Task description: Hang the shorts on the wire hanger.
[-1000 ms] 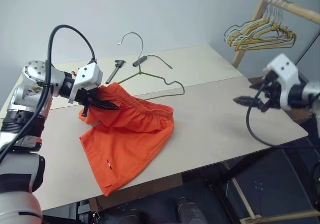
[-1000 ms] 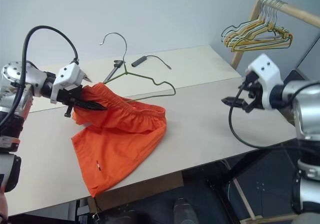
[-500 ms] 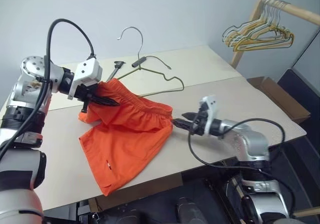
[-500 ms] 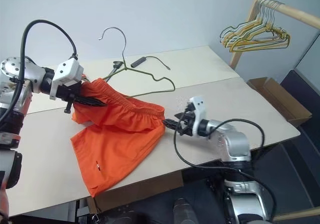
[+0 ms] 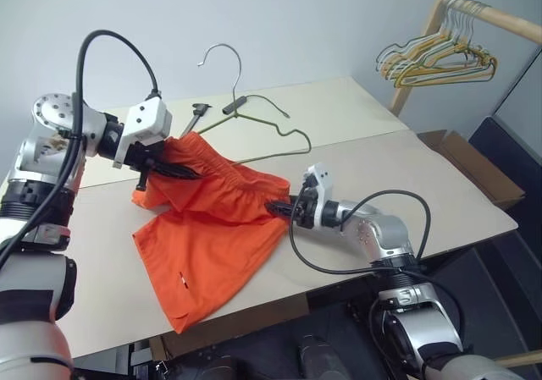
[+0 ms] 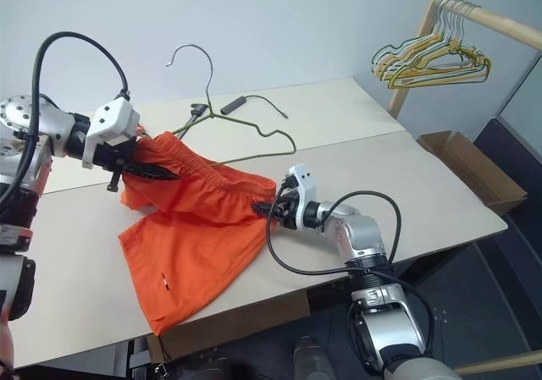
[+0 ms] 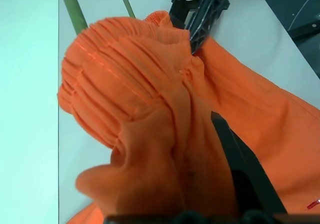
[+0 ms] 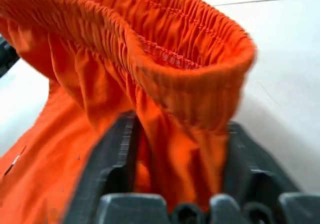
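The orange shorts [image 5: 212, 228] lie on the table [image 5: 381, 168], their waistband [image 8: 190, 69] lifted at its left end. My left gripper [image 5: 182, 173] is shut on that raised end, a black finger [image 7: 240, 164] pressed into the bunched fabric. At the waistband's right end my right gripper [image 5: 275, 206] has its two fingers [image 8: 115, 154] on either side of the gathered elastic, which fills the gap between them. Behind the shorts the wire hanger [image 5: 254, 126] rests on the table, its hook rising toward the wall.
A black tool [image 5: 196, 118] and a small black piece [image 5: 236, 103] lie beside the hanger's neck. A wooden rack with bunched yellow and grey hangers [image 5: 440, 58] stands at the far right. A cardboard box [image 5: 474, 164] sits on the floor past the table's right edge.
My right arm swung in from the far right, dropped to the table and reached the right end of the waistband, where its fingers have narrowed onto the fabric. The left gripper stayed put.
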